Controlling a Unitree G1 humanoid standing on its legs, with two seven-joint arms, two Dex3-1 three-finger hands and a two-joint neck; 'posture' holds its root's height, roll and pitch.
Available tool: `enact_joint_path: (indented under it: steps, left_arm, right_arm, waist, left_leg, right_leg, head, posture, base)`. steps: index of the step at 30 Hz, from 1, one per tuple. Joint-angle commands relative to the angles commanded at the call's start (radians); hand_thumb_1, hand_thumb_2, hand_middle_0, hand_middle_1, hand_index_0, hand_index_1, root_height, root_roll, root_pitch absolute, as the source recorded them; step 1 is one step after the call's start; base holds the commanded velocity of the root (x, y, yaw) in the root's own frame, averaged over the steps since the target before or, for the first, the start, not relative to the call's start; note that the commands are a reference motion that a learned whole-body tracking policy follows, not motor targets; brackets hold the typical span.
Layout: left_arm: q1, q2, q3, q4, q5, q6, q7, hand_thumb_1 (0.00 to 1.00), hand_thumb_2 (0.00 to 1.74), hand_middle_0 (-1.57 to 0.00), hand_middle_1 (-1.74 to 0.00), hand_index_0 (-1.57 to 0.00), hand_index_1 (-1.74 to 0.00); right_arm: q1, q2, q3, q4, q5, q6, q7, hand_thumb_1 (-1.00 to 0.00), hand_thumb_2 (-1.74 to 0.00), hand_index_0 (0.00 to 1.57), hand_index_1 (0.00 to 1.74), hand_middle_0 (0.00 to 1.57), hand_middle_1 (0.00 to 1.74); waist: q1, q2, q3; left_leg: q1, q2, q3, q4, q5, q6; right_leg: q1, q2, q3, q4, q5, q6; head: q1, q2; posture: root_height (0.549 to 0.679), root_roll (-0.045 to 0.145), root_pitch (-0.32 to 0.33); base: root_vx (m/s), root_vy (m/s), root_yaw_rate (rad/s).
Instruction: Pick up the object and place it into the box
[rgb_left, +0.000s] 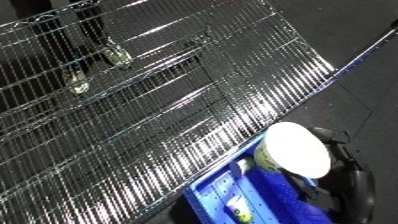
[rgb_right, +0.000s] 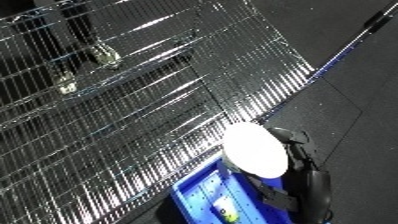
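Observation:
A round tub with a flat white lid and a pale yellowish side hangs above the blue bin at the lower right. My right hand comes in from the lower right edge, and its black fingers curl round the tub's far side. In the right eye view the tub and my right hand sit over the bin's upper corner. The tub covers the hand's palm. My left hand shows in no view.
A shiny wire shelf fills the left and middle, slanting across the view, with its edge right beside the bin. Dark floor lies to the upper right, crossed by a thin bluish bar. A small pale item lies inside the bin.

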Motion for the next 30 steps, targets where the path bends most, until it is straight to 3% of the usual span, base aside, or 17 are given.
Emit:
enact_joint_path:
  steps: [1, 5, 14, 23, 30]
  left_arm:
    - [0.002, -0.007, -0.004, 0.005, -0.008, -0.008, 0.006, 1.00, 1.74, -1.57, -1.74, -1.57, -1.74]
    - [0.000, -0.035, -0.027, 0.034, -0.033, -0.037, 0.027, 1.00, 1.74, -1.57, -1.74, -1.57, -1.74]
    - [-0.018, -0.041, -0.051, 0.068, -0.055, -0.053, 0.023, 1.00, 1.74, -1.57, -1.74, -1.57, -1.74]
    - [-0.031, -0.044, -0.075, 0.067, -0.063, -0.060, 0.032, 1.00, 1.74, -1.57, -1.74, -1.57, -1.74]
    - [-0.037, -0.048, -0.076, 0.068, -0.063, -0.060, 0.037, 1.00, 1.74, -1.57, -1.74, -1.57, -1.74]
  right_arm:
    - [0.019, -0.010, -0.019, 0.022, 0.005, -0.007, -0.016, -0.90, -1.57, 1.41, 1.57, 1.41, 1.57]
    - [0.069, -0.044, -0.076, 0.127, 0.068, -0.039, -0.049, -0.90, -1.57, 1.41, 1.57, 1.41, 1.57]
    - [0.062, -0.077, -0.109, 0.317, 0.227, -0.090, 0.001, -0.45, -0.78, 0.71, 0.78, 0.71, 0.78]
    - [0.052, -0.098, -0.104, 0.387, 0.249, -0.122, 0.032, 0.00, 0.00, 0.00, 0.00, 0.00, 0.00]
    - [0.053, -0.091, -0.092, 0.362, 0.225, -0.114, 0.029, 0.00, 0.00, 0.00, 0.00, 0.00, 0.00]
  waist:
    - [-0.016, 0.010, 0.000]
    - [-0.072, 0.049, 0.000]
    - [-0.087, 0.088, 0.000]
    - [-0.092, 0.107, 0.000]
    - [-0.091, 0.107, 0.000]
  left_leg:
    - [0.015, -0.001, 0.009, -0.008, -0.001, 0.0000]
    - [0.067, -0.011, 0.038, -0.034, -0.006, 0.0002]
    - [0.083, -0.028, 0.044, -0.044, -0.006, -0.0002]
    - [0.078, -0.041, 0.043, -0.048, -0.001, 0.0017]
    - [0.071, -0.042, 0.040, -0.050, 0.004, 0.0026]
  right_leg:
    - [0.005, 0.0030, 0.010, -0.005, -0.001, -0.0007]
    - [0.022, 0.0131, 0.044, -0.017, -0.006, -0.0042]
    - [0.020, 0.0144, 0.060, -0.015, -0.008, -0.0074]
    - [0.008, 0.0189, 0.068, -0.011, -0.006, -0.0104]
    - [0.000, 0.0243, 0.070, -0.009, -0.007, -0.0135]
  head:
    - [0.076, -0.029]
    - [0.152, -0.034]
    - [0.258, -0.018]
    - [0.261, -0.007]
    - [0.239, -0.003]
  posture:
    - [0.655, 0.074, 0.082]
    - [0.657, 0.087, 0.072]
    - [0.657, 0.096, 0.073]
    - [0.657, 0.102, 0.079]
    - [0.656, 0.103, 0.083]
  base:
    - [0.035, 0.237, -0.336]
    - [0.033, 0.201, -0.271]
    - [-0.004, 0.030, -0.022]
    - [-0.011, 0.008, 0.003]
    - [-0.008, -0.004, 0.019]
